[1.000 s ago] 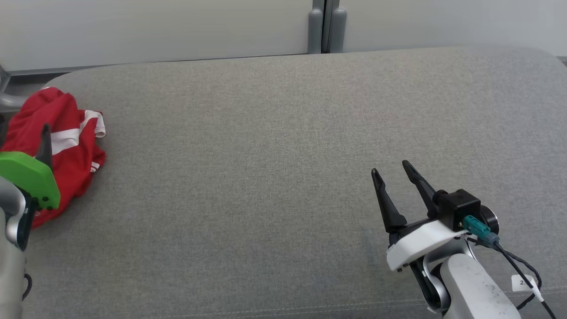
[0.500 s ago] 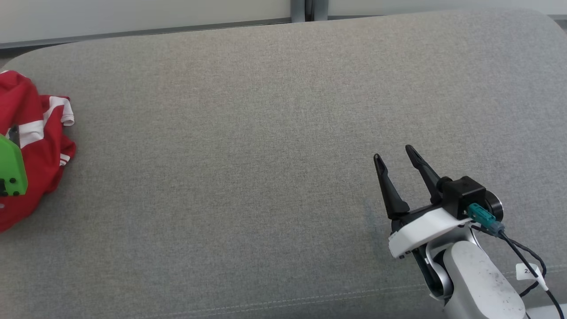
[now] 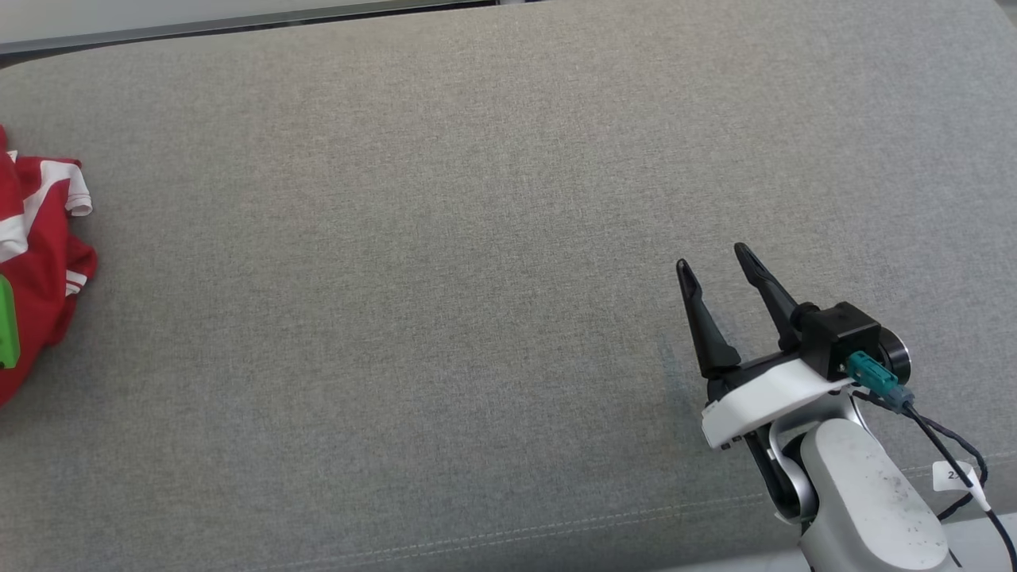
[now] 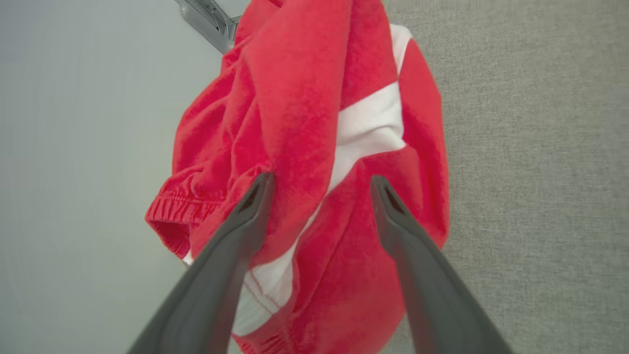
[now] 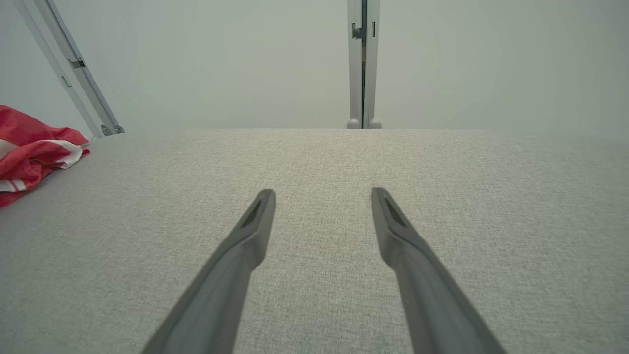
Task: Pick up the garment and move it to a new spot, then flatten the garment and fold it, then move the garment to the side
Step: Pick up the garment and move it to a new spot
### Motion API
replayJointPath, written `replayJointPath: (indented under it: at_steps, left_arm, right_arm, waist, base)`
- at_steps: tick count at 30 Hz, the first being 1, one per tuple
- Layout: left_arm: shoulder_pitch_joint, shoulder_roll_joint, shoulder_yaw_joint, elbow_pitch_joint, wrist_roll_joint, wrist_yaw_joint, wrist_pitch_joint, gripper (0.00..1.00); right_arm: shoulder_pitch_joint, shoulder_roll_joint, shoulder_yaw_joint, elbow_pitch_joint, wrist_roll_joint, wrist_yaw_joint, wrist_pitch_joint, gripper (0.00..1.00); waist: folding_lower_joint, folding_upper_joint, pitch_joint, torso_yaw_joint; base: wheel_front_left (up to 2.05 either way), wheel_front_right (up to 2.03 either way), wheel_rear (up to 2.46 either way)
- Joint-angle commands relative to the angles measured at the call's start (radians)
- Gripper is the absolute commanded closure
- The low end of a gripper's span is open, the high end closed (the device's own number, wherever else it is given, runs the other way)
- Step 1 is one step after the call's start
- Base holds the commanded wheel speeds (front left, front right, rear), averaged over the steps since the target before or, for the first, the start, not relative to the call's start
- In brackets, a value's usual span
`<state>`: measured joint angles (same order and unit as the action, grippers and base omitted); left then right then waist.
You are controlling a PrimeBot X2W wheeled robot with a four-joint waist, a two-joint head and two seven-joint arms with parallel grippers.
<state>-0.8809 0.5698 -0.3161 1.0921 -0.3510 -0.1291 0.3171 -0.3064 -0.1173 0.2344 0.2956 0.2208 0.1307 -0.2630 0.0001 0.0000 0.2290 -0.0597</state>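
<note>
The garment (image 3: 40, 262) is a crumpled red piece with white stripes, lying at the far left end of the grey cushion (image 3: 477, 238). In the left wrist view the garment (image 4: 304, 98) lies bunched under my left gripper (image 4: 322, 184), whose fingers stand open over it with red cloth showing between them. I cannot tell whether the tips touch it. The left arm's green wrist cover (image 3: 6, 322) shows at the head view's left edge. My right gripper (image 3: 711, 258) hovers open over bare cushion at the lower right with nothing between its fingers (image 5: 255, 221). From the right wrist, the garment (image 5: 29, 147) sits far left.
The cushion's rounded back edge meets a pale wall panel with an upright metal post (image 5: 362, 64) and a slanted metal bar (image 5: 73, 73) behind the garment. A stitched seam (image 3: 477, 540) runs along the cushion's front edge. Part of the garment hangs over the cushion's left end.
The head camera has turned, so the whole picture slid left and up: the garment and green cover went to the left edge, the wall mostly out of frame. Both grippers stay open.
</note>
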Motion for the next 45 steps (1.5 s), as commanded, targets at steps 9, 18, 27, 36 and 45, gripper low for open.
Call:
replayJointPath:
  at_steps: [9,18,27,36,45]
  left_arm:
    - [-0.019,0.006,-0.025,0.032,0.015,0.011,-0.101,1.0]
    - [-0.048,-0.02,-0.039,-0.013,-0.003,0.002,-0.264,1.0]
    - [-0.081,-0.047,-0.102,-0.105,-0.021,-0.001,-0.353,1.0]
    - [-0.101,-0.064,-0.225,-0.277,-0.119,-0.001,-0.354,1.0]
    - [-0.093,-0.071,-0.329,-0.438,-0.17,-0.001,-0.335,1.0]
  right_arm:
    - [-0.014,0.0,0.002,0.008,-0.009,0.0,-0.004,0.0]
    - [-0.006,0.005,0.002,0.021,0.003,0.0,-0.004,0.0]
    - [0.009,0.016,0.005,0.038,0.024,0.0,-0.004,0.0]
    - [0.011,0.026,0.012,0.041,0.043,0.0,-0.004,0.0]
    - [0.005,0.037,-0.008,0.036,0.043,0.0,-0.004,0.0]
  waist:
    - [-0.0001,0.0,-0.004,0.011]
    - [-0.0001,0.0,-0.045,0.021]
    - [-0.0001,0.0,-0.096,0.021]
    - [-0.0001,0.0,-0.116,-0.023]
    - [-0.0001,0.0,-0.107,-0.104]
  base:
    - [0.0,0.0,0.0]
    - [0.0,0.0,0.0]
    - [0.0,0.0,0.0]
    - [0.0,0.0,0.0]
    - [0.0,0.0,0.0]
